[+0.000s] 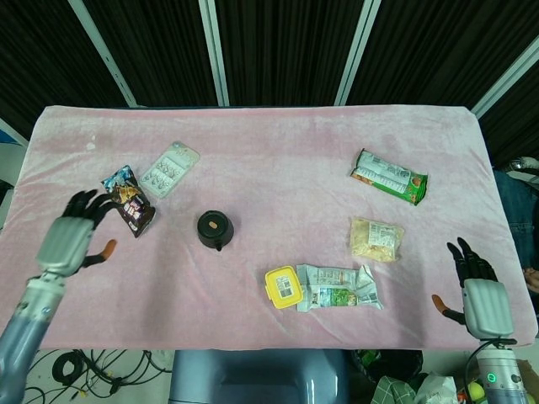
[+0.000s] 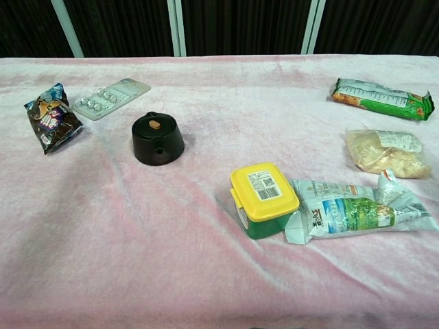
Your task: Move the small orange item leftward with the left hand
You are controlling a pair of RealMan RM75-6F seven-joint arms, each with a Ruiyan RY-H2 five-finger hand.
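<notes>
The small orange item is a knob on top of a black round pot, left of the table's middle. The chest view shows the same orange knob on the pot. My left hand hovers far left of the pot near the table's left edge, fingers spread and holding nothing. My right hand sits at the front right corner with its fingers apart and empty. Neither hand appears in the chest view.
A dark snack bag and a blister pack lie between my left hand and the pot. A yellow-lidded box, a crumpled packet, a pale bag and a green packet lie to the right.
</notes>
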